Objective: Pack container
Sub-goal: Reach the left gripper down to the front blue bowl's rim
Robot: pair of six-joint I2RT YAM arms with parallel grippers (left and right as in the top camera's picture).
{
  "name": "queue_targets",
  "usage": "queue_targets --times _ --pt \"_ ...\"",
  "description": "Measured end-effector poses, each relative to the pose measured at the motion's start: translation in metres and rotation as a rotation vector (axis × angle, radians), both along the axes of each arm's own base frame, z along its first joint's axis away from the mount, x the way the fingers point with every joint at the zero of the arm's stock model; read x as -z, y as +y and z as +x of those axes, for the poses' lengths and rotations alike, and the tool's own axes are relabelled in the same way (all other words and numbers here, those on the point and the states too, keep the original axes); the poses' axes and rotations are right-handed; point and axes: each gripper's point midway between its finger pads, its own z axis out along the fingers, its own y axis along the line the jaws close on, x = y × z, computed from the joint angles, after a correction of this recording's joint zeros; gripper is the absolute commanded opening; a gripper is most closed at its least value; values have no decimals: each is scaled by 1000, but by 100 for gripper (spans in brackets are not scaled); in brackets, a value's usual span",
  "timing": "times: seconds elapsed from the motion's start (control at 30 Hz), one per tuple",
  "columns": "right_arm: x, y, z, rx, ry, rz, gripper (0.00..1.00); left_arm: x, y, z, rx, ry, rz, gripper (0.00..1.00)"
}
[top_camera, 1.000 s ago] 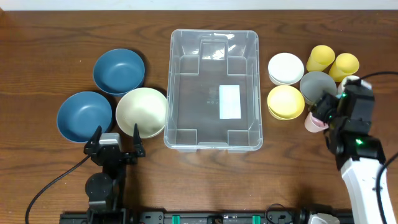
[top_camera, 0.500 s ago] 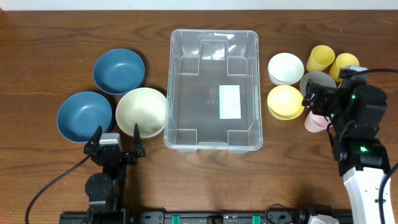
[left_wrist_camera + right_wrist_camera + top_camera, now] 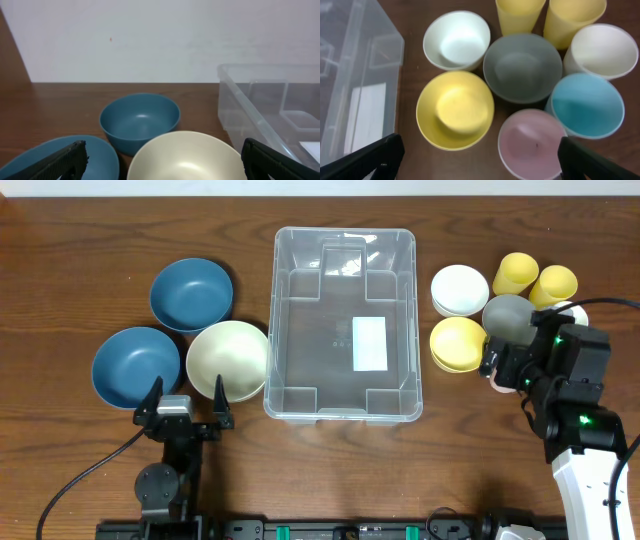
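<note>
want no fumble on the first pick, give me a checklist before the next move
1. Room in the container: ok, it is empty.
2. Is the right gripper open: ok.
3. Is the left gripper open: ok, facing the cream bowl.
4. One item centred under the right gripper: cannot tell; the pink cup and yellow bowl both lie below.
5. Finger room around the pink cup: probably not ok; the blue cup and grey bowl crowd it.

— What is sitting at the table's (image 3: 80, 240) left?
— Two blue bowls (image 3: 191, 293), a cream bowl (image 3: 227, 360).
— And right?
— A white bowl (image 3: 456, 40), yellow bowl (image 3: 455, 110) and gray bowl (image 3: 522, 67) are crowding against yellow cups (image 3: 519, 15), a white cup (image 3: 602, 50), blue cup (image 3: 587, 105), pink cup (image 3: 532, 145).
</note>
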Motion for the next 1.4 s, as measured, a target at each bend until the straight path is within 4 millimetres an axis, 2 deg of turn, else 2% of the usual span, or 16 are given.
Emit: queue_targets --times 0.1,0.27,0.37,0.43,0.53,0.63,0.9,1.1,1.4 --pt "4 1 -4 0 25 3 99 -18 -2 -5 13 -5 0 98" --pt "6 1 -6 0 34 4 99 -84 2 -25 -15 -5 -22 98" --pt "6 1 -6 0 36 5 99 -130 4 -37 -32 61 -40 98" --pt "6 1 -6 -1 36 4 99 -158 -1 -41 -6 139 -53 98" --pt "6 1 -7 -1 39 4 99 -181 -10 -41 45 244 -66 98" --pt "6 1 -7 -2 39 3 99 -184 -15 -34 73 368 -78 98" --pt "6 1 -7 -2 39 3 99 -163 -15 -9 74 487 -85 98" --pt "6 1 -7 -2 39 3 99 -148 23 -13 -183 543 -164 98" --pt "6 1 -7 -2 39 3 99 -132 99 -38 -691 489 -435 98"
